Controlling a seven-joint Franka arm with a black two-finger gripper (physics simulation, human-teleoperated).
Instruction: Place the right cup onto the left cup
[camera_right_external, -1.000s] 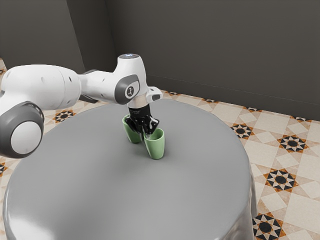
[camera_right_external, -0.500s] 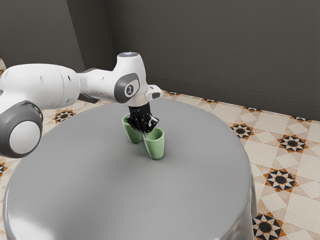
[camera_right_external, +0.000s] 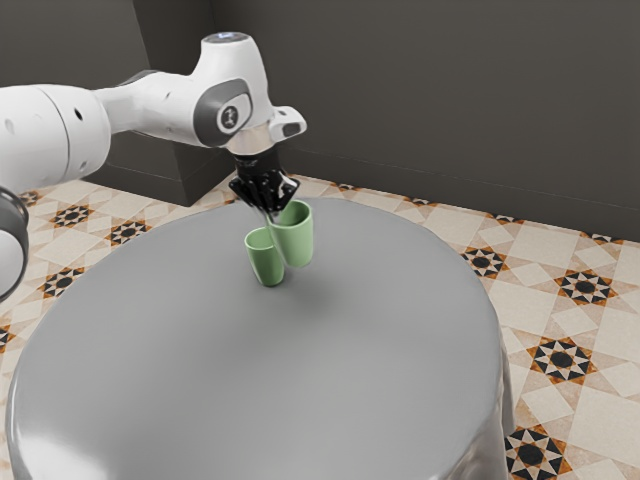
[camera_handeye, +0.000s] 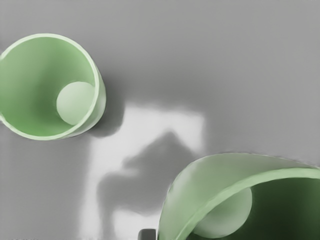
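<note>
My gripper (camera_right_external: 269, 211) is raised over the table, shut on the wall of a light green cup (camera_right_external: 294, 240). That held cup hangs upright above the tabletop, its mouth facing up. Lower, on the table, the other green cup (camera_right_external: 264, 263) stands upright, partly overlapped by the held one in the exterior view. In the wrist view, the held cup (camera_handeye: 182, 202) looms large at the lower edge with a fingertip (camera_handeye: 147, 234) beside its outer wall. The standing cup (camera_handeye: 30, 75) appears apart from it, open mouth up, with bare inside.
The round table (camera_right_external: 270, 390) has a smooth grey cover, and its edge curves around behind the cups. A dark grey wall (camera_right_external: 430, 90) rises beyond the patterned tile floor (camera_right_external: 560, 360).
My gripper has risen from the table with the green cup in its hold, also shifting toward the exterior view's left. The other cup has stayed put.
</note>
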